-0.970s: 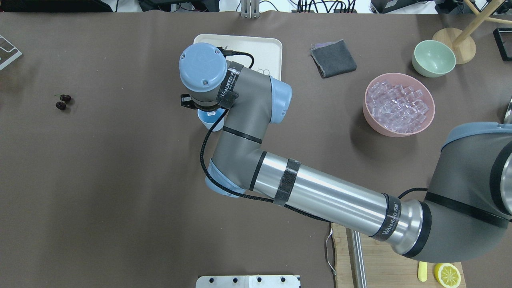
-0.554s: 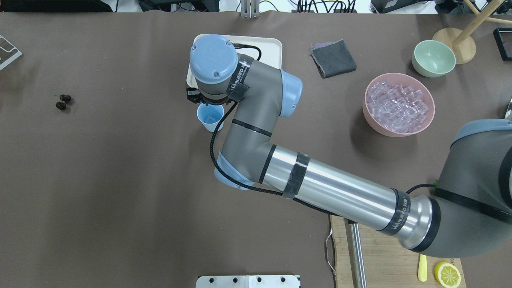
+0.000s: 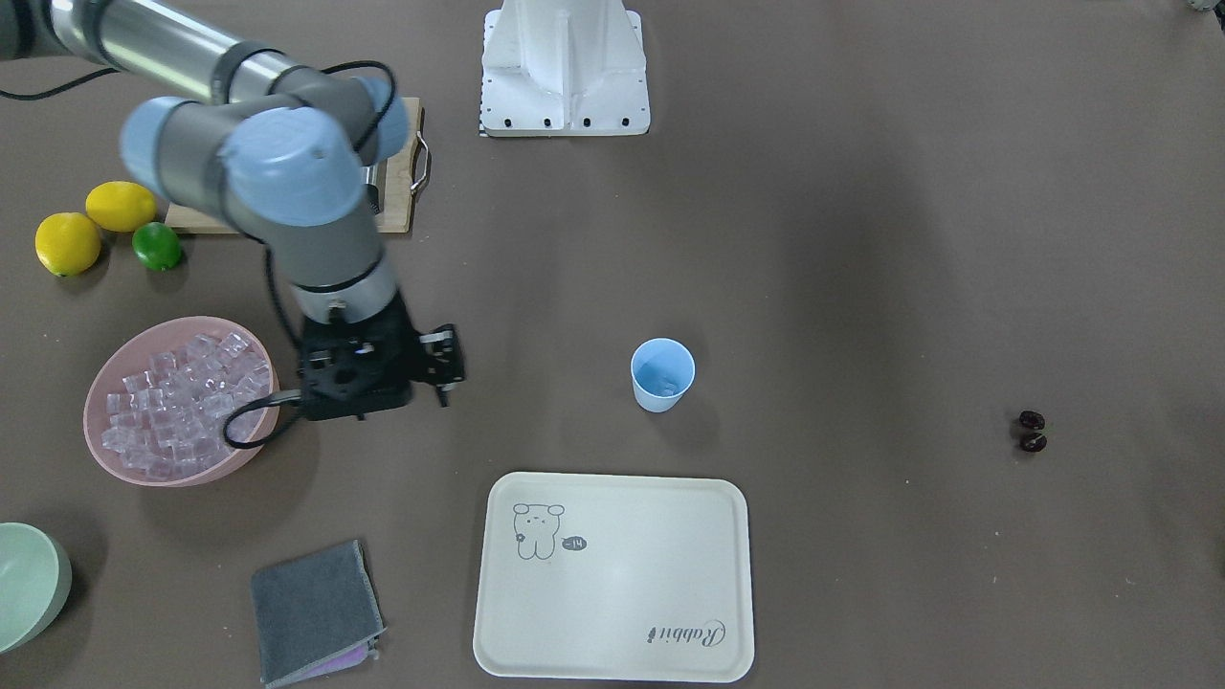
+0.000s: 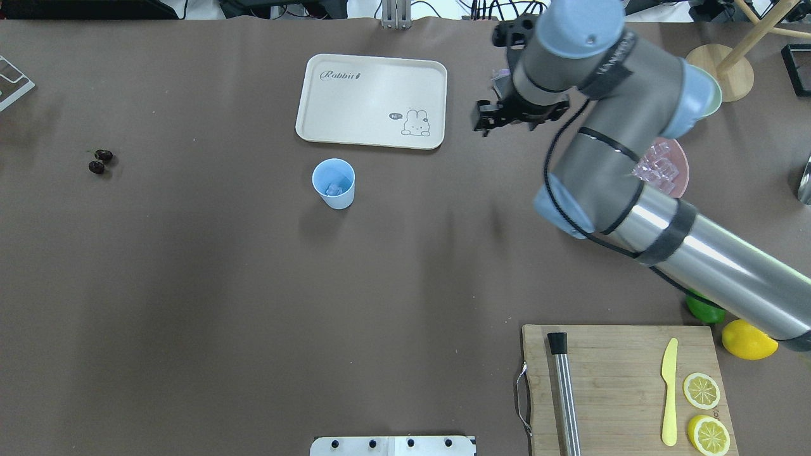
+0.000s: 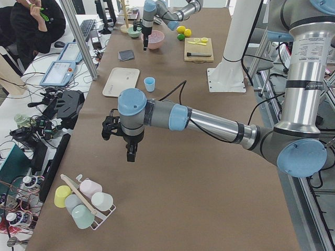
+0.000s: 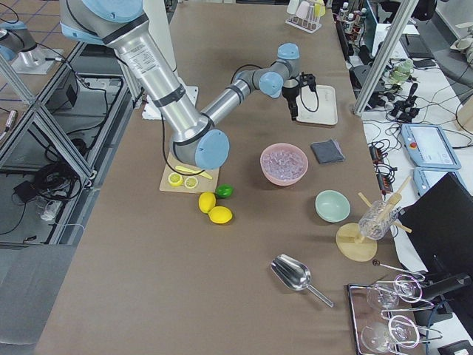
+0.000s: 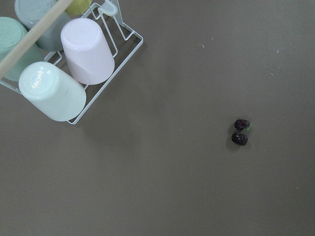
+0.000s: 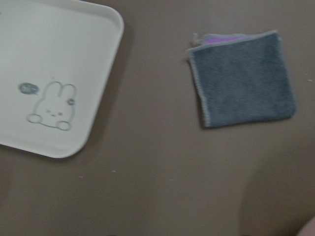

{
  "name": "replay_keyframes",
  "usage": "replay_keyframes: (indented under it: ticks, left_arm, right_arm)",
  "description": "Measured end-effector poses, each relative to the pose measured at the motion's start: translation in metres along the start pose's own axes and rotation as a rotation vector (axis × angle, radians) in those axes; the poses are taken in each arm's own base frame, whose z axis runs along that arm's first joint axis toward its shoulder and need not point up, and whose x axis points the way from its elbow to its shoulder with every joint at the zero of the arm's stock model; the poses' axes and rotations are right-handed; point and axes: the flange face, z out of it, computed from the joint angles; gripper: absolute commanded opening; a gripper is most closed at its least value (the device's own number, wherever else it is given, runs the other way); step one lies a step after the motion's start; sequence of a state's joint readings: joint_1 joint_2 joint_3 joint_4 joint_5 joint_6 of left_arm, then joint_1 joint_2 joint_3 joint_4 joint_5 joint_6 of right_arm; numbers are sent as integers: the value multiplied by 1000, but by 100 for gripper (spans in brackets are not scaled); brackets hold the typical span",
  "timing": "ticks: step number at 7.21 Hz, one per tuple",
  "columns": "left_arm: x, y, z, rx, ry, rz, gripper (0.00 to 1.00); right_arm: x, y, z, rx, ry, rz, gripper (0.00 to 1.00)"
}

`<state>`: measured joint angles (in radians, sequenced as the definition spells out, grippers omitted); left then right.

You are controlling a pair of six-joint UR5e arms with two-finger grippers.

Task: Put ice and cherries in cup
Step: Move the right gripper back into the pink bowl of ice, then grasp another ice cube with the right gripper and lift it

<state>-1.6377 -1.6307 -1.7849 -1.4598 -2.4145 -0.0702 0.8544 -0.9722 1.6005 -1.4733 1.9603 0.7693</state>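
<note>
The light blue cup stands upright mid-table in front of the cream tray, with one clear ice cube in it; it also shows in the front view. The two dark cherries lie on the table far to its left, and show in the left wrist view. The pink bowl is full of ice. My right gripper hangs between cup and bowl, close to the bowl; I cannot tell whether its fingers are open or shut. My left gripper hovers near the cherries; I cannot tell whether it is open or shut.
A cream tray lies behind the cup. A grey cloth lies under my right wrist. A pale green bowl, a lime, lemons and a cutting board stand on the right side. A cup rack is near the cherries.
My right arm has swung away from above the cup, to the right, to beside the pink bowl. The cup now stands uncovered with an ice cube in it.
</note>
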Motion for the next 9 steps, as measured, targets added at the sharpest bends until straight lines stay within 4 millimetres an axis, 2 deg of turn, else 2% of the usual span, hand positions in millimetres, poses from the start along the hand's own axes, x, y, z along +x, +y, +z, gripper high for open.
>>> replay_keyframes:
  ticks: [1, 2, 3, 5, 6, 7, 9]
  left_arm:
    - [0, 0, 1, -1, 0, 0, 98]
    - [0, 1, 0, 0, 1, 1, 98]
    - [0, 1, 0, 1, 1, 2, 98]
    - [-1, 2, 1, -1, 0, 0, 98]
    - [-1, 2, 1, -1, 0, 0, 98]
    - [-2, 3, 1, -1, 0, -1, 98]
    - [-2, 3, 0, 0, 0, -2, 98]
  right_arm:
    - [60, 8, 1, -23, 22, -81, 89]
    - [93, 16, 5, -50, 28, -128, 88]
    - [112, 24, 14, -76, 26, -141, 86]
    - [149, 46, 45, -90, -24, -155, 73]
    - [161, 53, 58, -83, -59, -160, 68]
    - [167, 57, 64, -79, -75, -156, 56]
    - [173, 61, 69, -85, -85, -143, 54]
